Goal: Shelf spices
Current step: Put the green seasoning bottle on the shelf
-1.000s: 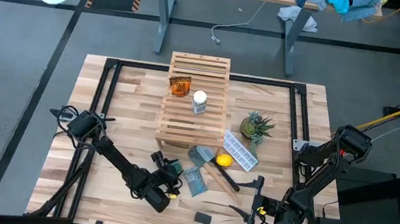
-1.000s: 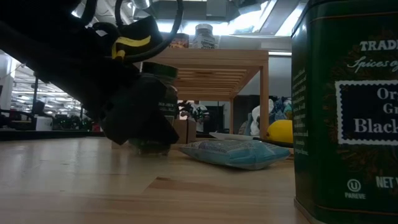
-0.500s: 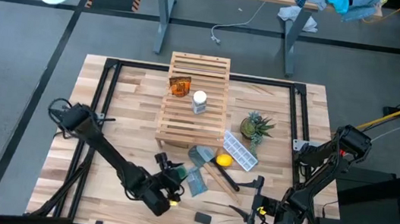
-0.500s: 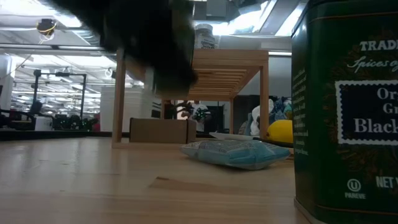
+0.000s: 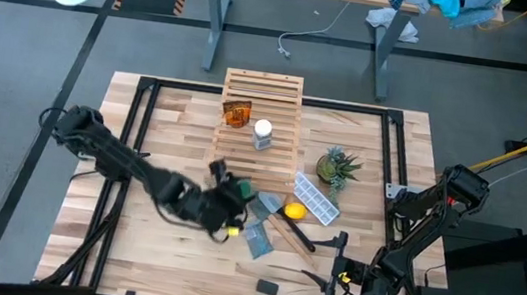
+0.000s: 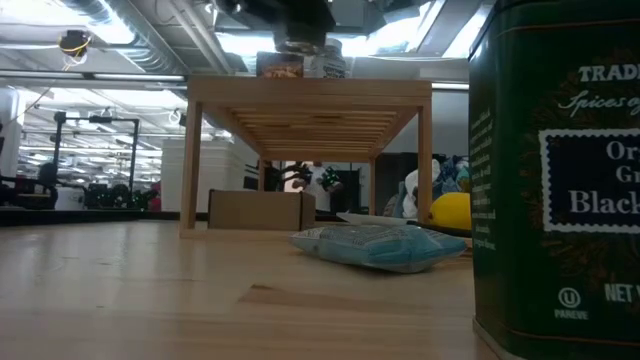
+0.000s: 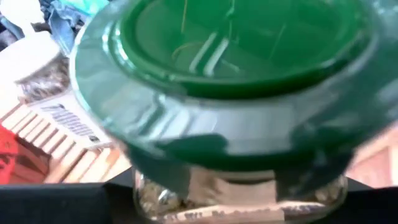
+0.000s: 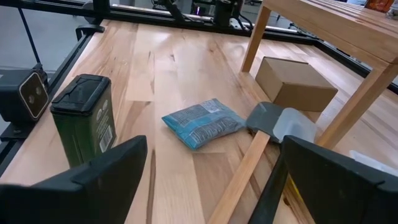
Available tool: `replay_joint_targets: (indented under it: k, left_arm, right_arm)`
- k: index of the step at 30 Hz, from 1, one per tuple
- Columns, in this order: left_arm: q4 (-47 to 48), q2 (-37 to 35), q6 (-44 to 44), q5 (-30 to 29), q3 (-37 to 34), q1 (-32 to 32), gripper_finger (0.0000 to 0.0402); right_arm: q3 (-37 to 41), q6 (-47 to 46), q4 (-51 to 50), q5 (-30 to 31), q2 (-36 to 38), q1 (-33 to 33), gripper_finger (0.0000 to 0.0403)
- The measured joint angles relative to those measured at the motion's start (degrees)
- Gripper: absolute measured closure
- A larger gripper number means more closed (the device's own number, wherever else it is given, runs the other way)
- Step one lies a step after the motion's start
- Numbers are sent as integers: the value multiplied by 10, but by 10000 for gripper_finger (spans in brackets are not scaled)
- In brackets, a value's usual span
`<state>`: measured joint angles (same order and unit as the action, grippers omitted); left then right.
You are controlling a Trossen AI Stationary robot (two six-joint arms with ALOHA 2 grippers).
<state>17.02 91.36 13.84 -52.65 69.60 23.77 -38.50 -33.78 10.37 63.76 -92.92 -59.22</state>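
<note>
Shelf: just beyond the left claw, bottle and packet on top.
Left claw: clenched around the green-lidded jar (carried high).
Right claw: fingers spread, idle.
Risk: jar may clip the shelf edge, or knock the bottle.

jar lid green | shelf light wood | tin dark green

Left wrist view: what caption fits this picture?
The left claw carries the green-lidded jar toward the shelf, where the white-capped bottle already stands.
</note>
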Motion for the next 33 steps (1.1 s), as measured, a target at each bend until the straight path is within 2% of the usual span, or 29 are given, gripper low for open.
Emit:
replay_joint_targets:
  k: [10,16,21,23,25,33]
  left_arm:
    - [6,-38,-33,133,0,-136,214]
    - [21,-41,-24,177,0,-174,214]
    - [81,-41,-1,176,0,-174,214]
    - [97,-41,9,154,-2,-169,214]
    - [99,-49,10,130,-12,-163,214]
    - [78,-125,14,122,-60,-164,214]
  right_arm:
    - [0,8,0,-4,0,0,24]
    - [0,8,0,-19,0,0,24]
    - [0,8,0,-25,0,0,24]
    - [0,8,1,-29,0,0,24]
    - [0,8,1,-29,0,0,24]
    - [0,8,2,-29,0,0,24]
